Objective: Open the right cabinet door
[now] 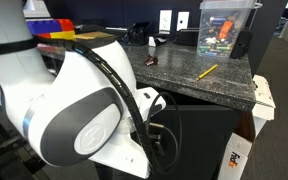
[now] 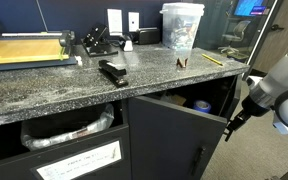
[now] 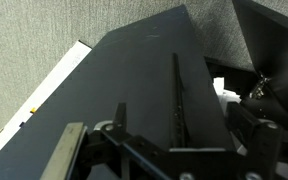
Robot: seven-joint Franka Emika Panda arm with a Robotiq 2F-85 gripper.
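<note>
Under the counter [image 2: 44, 88], right side: door [image 2: 174, 140], matte black, ajar, free edge swung outward; slim bar handle [image 3: 176, 100] shows in wrist view. Jaws at its upper outer corner, apparently touching; they are wide open.

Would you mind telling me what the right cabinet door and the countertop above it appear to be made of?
The right cabinet door looks like matte black laminate or painted board: flat, even, barely any sheen. Its slim bar handle is dark, possibly metal; I cannot tell. The countertop looks like polished speckled grey stone, granite or an imitation.
</note>
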